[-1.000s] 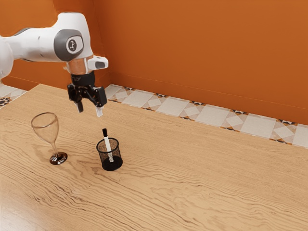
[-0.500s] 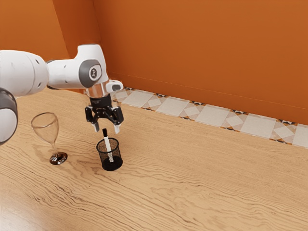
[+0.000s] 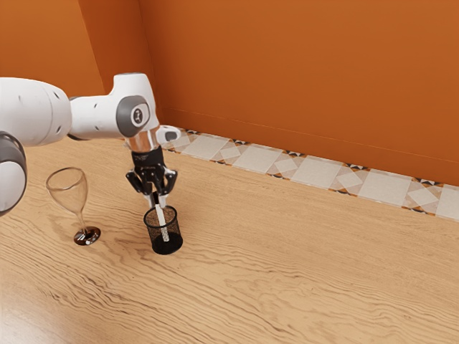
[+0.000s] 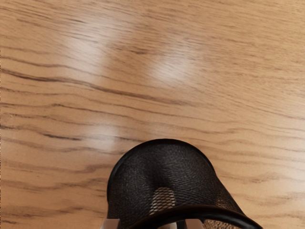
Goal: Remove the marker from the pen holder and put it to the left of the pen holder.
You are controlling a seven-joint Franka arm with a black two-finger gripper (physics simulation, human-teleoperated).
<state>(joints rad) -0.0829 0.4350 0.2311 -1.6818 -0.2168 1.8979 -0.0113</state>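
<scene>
Gripper (image 3: pixel 158 205) lower over the holder (image 3: pixel 167 246).
Fingers, wide before, now stand narrower but apart, the marker (image 3: pixel 161 218) between them, its lower end in the holder.

- White, slim, cylindrical marker with a black cap (image 3: pixel 155 196), its body at (image 3: pixel 161 218): inside the pen holder, cap end up and above the rim, tilted toward between 11 and 12 o'clock in the exterior view, lower end near the base.
- Black, round, wire-mesh pen holder (image 3: pixel 173 230) with a dark rim and base: open-topped, upright on the tabletop (image 3: pixel 287 251), between 7 and 8 o'clock from the exterior view's centre.
</scene>
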